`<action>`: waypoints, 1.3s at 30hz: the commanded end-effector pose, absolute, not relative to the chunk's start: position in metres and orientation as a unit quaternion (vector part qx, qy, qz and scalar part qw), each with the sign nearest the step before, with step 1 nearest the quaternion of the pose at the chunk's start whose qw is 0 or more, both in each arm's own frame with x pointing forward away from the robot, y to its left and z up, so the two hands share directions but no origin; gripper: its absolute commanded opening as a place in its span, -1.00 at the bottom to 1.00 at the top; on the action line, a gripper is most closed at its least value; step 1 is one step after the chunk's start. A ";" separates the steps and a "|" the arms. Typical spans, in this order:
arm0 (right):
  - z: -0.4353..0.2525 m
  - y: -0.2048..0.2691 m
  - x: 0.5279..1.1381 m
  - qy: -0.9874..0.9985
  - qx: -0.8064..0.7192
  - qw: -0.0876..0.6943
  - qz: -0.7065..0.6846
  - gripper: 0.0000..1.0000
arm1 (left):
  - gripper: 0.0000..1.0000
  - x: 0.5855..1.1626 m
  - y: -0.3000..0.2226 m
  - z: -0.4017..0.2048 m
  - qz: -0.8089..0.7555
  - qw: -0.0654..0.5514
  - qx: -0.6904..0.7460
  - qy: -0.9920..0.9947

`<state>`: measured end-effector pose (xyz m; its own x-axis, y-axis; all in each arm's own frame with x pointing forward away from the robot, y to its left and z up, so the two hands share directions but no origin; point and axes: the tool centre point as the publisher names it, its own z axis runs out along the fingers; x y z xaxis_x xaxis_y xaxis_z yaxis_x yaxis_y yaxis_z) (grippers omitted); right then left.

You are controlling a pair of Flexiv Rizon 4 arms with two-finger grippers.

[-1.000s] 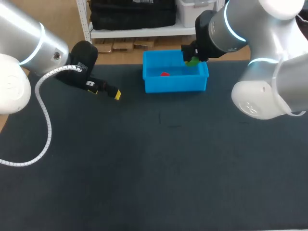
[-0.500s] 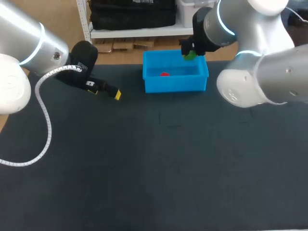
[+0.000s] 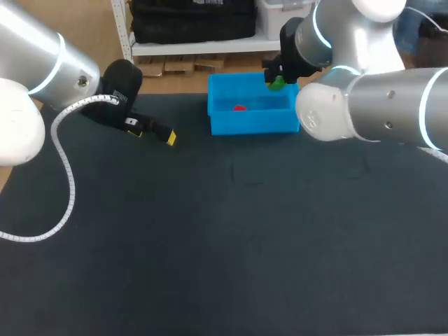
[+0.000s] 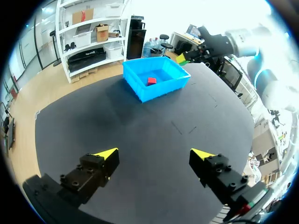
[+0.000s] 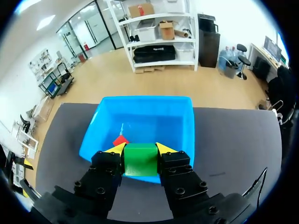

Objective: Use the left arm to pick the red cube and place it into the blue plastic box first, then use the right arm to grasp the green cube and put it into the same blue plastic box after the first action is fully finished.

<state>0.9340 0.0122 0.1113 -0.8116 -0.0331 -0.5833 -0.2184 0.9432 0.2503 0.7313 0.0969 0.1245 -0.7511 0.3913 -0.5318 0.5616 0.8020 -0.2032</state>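
Note:
The blue plastic box [image 3: 252, 123] stands at the table's far middle, with the red cube [image 3: 240, 108] lying inside it. My right gripper [image 3: 277, 82] hovers above the box's right far corner, shut on the green cube [image 3: 278, 84]. In the right wrist view the green cube [image 5: 140, 159] sits clamped between both yellow-tipped fingers, over the near rim of the box [image 5: 182, 121], and the red cube [image 5: 120, 140] lies just beyond it. My left gripper [image 3: 155, 131] rests open and empty above the table left of the box. The left wrist view shows its gripper [image 4: 154, 157] spread wide, the box [image 4: 142, 88] far ahead.
A white coiled cable [image 3: 64, 175] hangs from my left arm over the table's left side. My right arm's big joint [image 3: 329, 112] hangs just right of the box. The dark table [image 3: 231, 238] stretches wide in front.
My right arm has swung leftward and its gripper with the green cube has shifted slightly back over the box's right far corner. The left arm has stayed still.

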 end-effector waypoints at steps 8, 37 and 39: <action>0.082 0.015 0.970 0.951 -0.063 0.258 0.157 -1.00 | 1.00 0.732 0.098 0.124 -0.181 0.240 0.261 0.917; 0.059 0.009 0.978 0.962 -0.057 0.223 0.149 -0.06 | 1.00 0.732 0.098 0.124 -0.181 0.240 0.261 0.917; 0.061 0.010 0.977 0.962 -0.057 0.223 0.149 1.00 | 1.00 0.732 0.098 0.124 -0.181 0.240 0.261 0.917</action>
